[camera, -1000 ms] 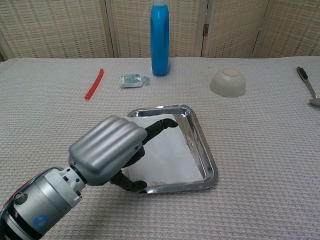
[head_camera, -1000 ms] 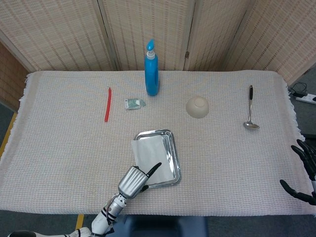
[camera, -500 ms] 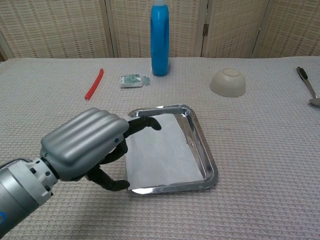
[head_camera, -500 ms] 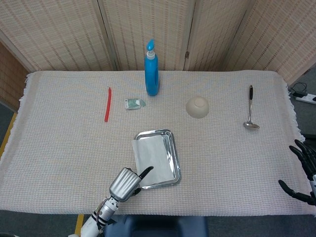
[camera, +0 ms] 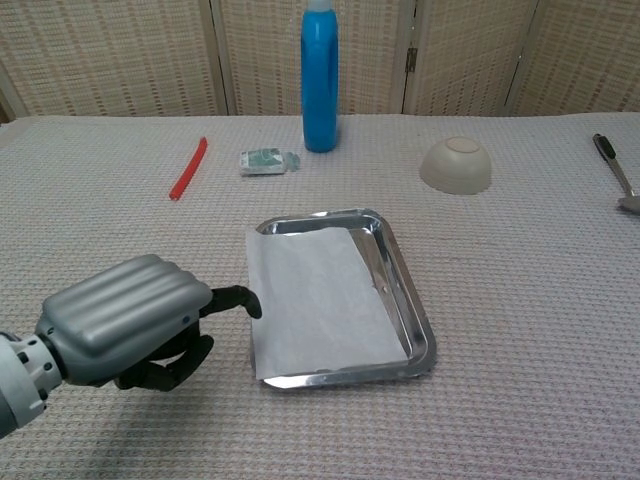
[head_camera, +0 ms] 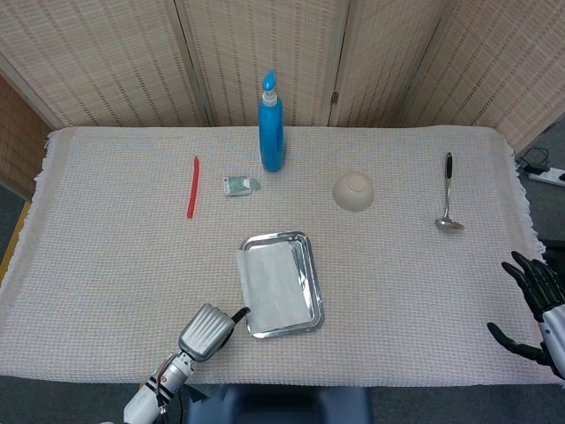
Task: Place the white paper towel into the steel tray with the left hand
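Observation:
The white paper towel (head_camera: pixel 272 283) (camera: pixel 312 298) lies flat in the steel tray (head_camera: pixel 305 253) (camera: pixel 400 290), its left edge draped over the tray's left rim. My left hand (head_camera: pixel 207 331) (camera: pixel 130 322) hovers just left of the tray near the table's front edge, holding nothing, one finger pointing toward the towel's edge and the others curled under. My right hand (head_camera: pixel 534 305) is at the table's far right edge, fingers spread and holding nothing; the chest view does not show it.
A blue bottle (head_camera: pixel 271 124) (camera: pixel 320 80) stands at the back centre. Near it lie a small green packet (head_camera: pixel 240 185) (camera: pixel 267 160) and a red stick (head_camera: pixel 192 186) (camera: pixel 188 167). A beige bowl (head_camera: pixel 353 191) (camera: pixel 456 165) and a ladle (head_camera: pixel 448 194) are to the right.
My left hand has drawn back from over the towel and tray toward the front left, leaving the towel lying in the tray. The right hand shifted slightly.

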`<control>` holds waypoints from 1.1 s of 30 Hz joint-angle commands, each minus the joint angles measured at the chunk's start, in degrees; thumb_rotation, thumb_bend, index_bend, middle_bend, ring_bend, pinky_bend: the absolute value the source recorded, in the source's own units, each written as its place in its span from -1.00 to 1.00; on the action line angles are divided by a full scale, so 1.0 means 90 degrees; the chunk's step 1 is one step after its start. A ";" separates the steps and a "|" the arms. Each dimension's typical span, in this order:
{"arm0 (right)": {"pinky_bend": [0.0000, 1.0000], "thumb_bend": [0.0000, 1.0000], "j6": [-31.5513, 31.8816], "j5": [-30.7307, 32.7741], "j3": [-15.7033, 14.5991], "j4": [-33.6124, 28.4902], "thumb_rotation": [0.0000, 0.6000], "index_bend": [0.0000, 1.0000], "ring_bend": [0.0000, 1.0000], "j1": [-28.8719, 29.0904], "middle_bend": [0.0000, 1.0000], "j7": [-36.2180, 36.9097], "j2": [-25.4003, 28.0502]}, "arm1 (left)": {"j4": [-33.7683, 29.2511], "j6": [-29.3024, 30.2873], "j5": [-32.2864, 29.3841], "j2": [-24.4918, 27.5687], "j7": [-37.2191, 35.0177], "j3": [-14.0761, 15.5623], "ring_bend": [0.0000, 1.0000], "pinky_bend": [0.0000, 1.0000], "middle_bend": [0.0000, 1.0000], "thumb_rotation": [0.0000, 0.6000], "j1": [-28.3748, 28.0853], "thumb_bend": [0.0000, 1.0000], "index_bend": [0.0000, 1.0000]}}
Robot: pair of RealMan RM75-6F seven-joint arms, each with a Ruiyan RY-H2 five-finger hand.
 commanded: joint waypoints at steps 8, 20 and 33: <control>-1.00 -0.35 -0.0002 0.0056 0.0022 -0.0007 1.00 -1.00 -1.00 0.0001 -1.00 0.0011 0.0000 | 0.0286 -0.0320 -0.0089 -0.0178 -0.0002 -0.0145 0.94 0.73 1.00 1.00 -0.0252 0.55 -0.56; -1.00 -0.35 0.0144 0.0145 0.0072 0.0062 1.00 -1.00 -1.00 -0.0069 -1.00 0.0213 0.0040 | 0.0653 -0.0653 -0.0458 -0.0433 0.0184 -0.0226 0.93 0.73 1.00 1.00 -0.0468 0.60 -0.49; -1.00 -0.35 0.0270 0.0197 0.0111 0.0113 1.00 -1.00 -1.00 -0.0134 -1.00 0.0390 0.0073 | 0.1033 -0.0768 -0.0518 -0.0680 0.0217 -0.0125 0.94 0.73 1.00 1.00 -0.0580 0.62 -0.50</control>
